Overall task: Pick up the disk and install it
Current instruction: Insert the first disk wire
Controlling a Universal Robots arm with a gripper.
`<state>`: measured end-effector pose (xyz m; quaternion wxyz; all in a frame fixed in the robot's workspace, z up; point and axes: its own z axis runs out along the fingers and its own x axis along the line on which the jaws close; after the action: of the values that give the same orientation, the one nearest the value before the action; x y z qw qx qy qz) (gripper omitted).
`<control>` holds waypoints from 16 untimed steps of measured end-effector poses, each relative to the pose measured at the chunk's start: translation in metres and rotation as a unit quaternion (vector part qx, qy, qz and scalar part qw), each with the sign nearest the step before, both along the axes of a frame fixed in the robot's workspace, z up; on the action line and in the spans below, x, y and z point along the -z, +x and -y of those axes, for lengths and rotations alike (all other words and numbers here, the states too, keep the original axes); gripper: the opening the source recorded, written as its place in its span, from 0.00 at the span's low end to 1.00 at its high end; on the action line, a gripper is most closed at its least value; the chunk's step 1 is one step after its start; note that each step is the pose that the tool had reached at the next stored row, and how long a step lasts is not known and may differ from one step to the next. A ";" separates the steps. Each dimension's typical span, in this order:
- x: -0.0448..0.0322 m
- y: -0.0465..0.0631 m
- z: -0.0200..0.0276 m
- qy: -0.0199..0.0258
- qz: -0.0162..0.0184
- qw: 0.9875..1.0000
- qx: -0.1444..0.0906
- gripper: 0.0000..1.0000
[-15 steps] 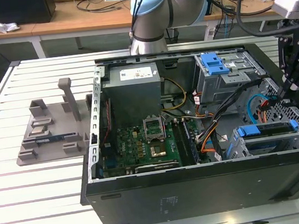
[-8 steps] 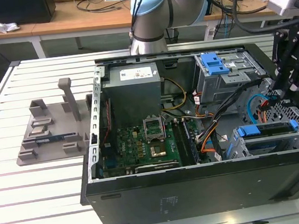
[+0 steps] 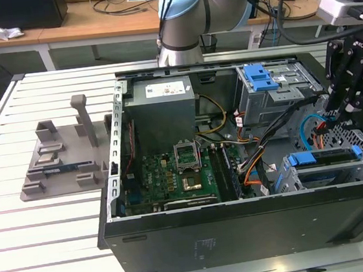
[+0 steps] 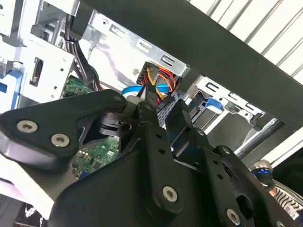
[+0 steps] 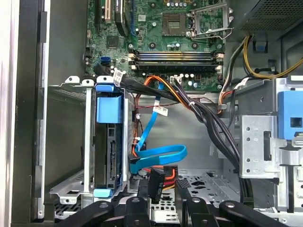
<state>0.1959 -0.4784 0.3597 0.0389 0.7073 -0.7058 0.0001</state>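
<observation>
- We see the open computer case (image 3: 243, 227) lying on its side on the slatted white surface (image 3: 49, 241), with the claw (image 3: 351, 85) hanging over its end at the exterior view's right, above the drive cages
- The disk (image 5: 110, 142) sits edge-on in the lower grey drive cage (image 5: 71, 189), blue rails at both ends; in the exterior view it is the blue-railed slab (image 3: 323, 158) near the case's front corner; we judge it already seated or nearly so, so the step in hand looks like the close of the install rather than the pick-up
- In the first wrist view the claw's two dark fingers (image 5: 156, 182) stand a little apart with a black plug's coloured wires showing between them; we read it as part open, just beside the blue data cable (image 5: 158, 158)
- Any next move calls for care among the loose cables (image 5: 208, 123) close to the fingers
- Hidden: the disk's label face; whether its connectors are plugged; the claw's tips in the second wrist view (image 4: 163, 118) sit against clutter
</observation>
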 end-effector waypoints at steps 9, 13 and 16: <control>0.0018 0.000 0.0005 -0.002 0.000 1.000 0.000 0.28; 0.0018 0.000 0.0006 -0.002 0.000 1.000 0.000 0.16; 0.0018 0.000 0.0007 -0.002 0.000 1.000 0.000 0.16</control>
<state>0.1958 -0.4791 0.3578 0.0402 0.7072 -0.7058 0.0014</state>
